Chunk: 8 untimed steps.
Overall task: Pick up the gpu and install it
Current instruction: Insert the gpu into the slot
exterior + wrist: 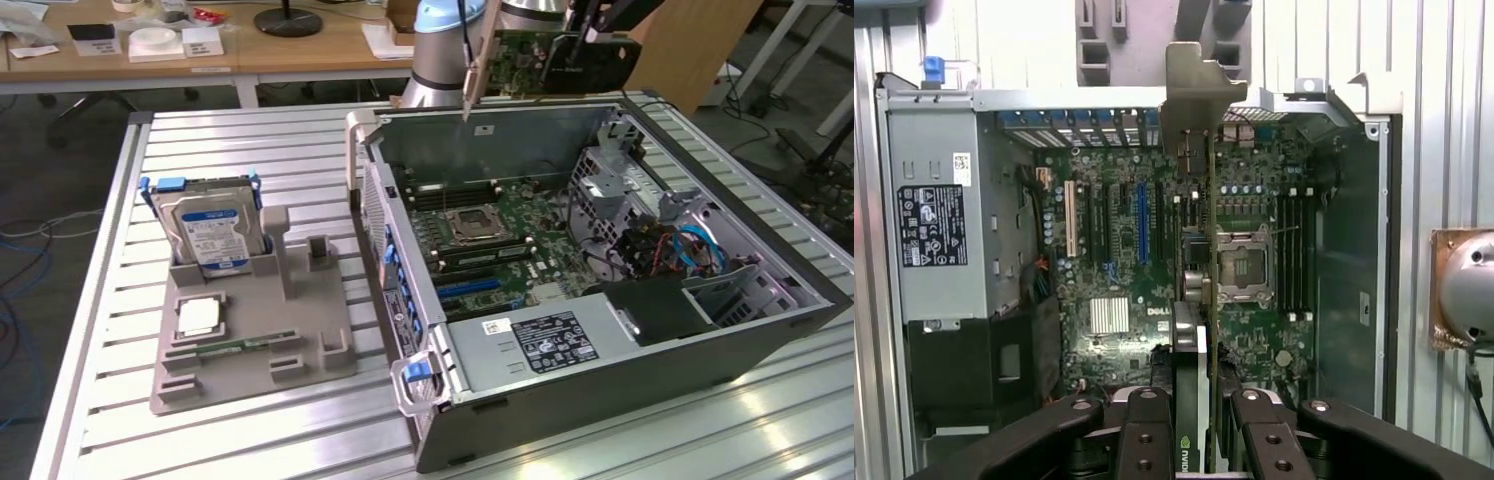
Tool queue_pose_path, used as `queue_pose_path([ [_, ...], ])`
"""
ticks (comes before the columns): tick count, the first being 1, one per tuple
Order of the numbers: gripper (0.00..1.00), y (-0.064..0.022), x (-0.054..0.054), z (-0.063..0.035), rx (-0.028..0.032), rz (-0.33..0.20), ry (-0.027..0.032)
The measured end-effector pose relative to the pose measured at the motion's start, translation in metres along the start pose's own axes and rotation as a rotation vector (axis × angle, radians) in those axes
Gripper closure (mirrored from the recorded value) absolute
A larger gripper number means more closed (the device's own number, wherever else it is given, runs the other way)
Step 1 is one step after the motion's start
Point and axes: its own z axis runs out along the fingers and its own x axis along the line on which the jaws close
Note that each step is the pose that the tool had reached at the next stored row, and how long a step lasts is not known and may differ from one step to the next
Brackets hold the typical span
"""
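Silver bracket: at case rear end; align there.
gpu: edge-on over motherboard; square it to blue slot.
gripper: clamped on gpu.

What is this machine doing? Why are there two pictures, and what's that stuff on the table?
It is a robot arm with a claw. One picture comes from a camera off to the side; the other from a camera on the arm's wrist, looking into an open computer case. The claw is shut on the gpu, a flat card, above the case, not plugged in. On the metal table beside the case, a grey holder carries a hard drive with a blue label.
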Motion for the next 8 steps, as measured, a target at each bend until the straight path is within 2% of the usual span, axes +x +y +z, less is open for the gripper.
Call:
queue_pose_path([
  [8, 0.73, 0.0000, 0.001, 0.0146, 0.0000, 0.000, -0.0001],
])
